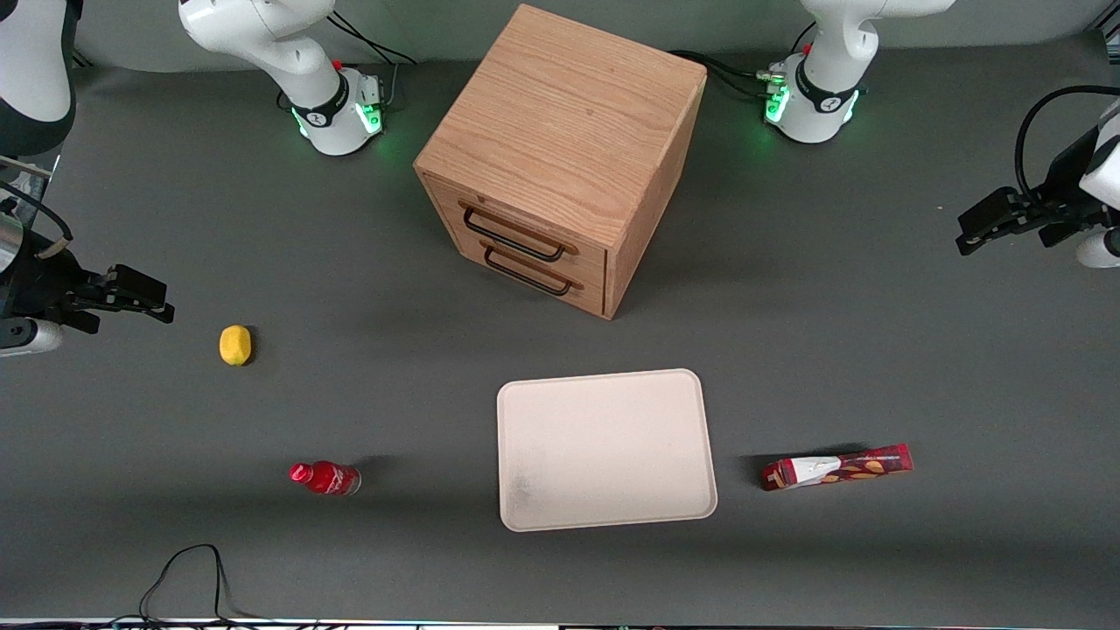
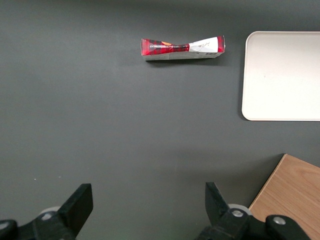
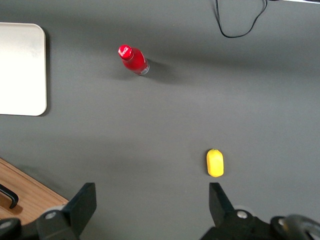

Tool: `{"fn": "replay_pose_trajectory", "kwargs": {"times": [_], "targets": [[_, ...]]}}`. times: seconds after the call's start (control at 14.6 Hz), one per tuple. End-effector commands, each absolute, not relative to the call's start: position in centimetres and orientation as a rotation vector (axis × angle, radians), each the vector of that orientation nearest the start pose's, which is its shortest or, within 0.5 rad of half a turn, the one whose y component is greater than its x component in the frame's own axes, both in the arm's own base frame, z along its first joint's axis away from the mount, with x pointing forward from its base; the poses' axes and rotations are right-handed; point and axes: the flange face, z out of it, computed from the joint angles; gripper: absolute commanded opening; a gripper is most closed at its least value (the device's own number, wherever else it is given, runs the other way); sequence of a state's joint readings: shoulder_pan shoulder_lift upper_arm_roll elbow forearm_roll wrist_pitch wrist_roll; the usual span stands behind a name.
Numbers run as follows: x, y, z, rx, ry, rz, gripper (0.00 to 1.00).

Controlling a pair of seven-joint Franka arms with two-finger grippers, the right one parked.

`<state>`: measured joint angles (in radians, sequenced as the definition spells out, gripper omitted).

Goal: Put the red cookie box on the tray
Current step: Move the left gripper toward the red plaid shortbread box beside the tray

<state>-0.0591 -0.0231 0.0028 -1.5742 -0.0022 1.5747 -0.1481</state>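
Red cookie box [image 1: 836,467] lying flat on tabletop beside tray [image 1: 604,448], apart from it. Gripper [image 2: 147,200] raised near tabletop's working-arm edge, fingers spread, holding nothing.

Left gripper [image 2: 146,212] aloft, fingers wide apart, seemingly holding nothing
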Motion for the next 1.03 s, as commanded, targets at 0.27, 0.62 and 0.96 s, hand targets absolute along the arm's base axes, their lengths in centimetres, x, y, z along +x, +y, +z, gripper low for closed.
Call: {"fn": "replay_pose_trajectory", "kwargs": {"times": [0.27, 0.62, 0.96], "targets": [[56.1, -4.1, 63.0, -3.145, -0.138, -0.018, 1.00], [59.9, -5.3, 62.0, -3.152, -0.121, -0.029, 1.00], [64.4, -7.7, 60.9, -3.156, -0.133, -0.059, 1.00]]}}
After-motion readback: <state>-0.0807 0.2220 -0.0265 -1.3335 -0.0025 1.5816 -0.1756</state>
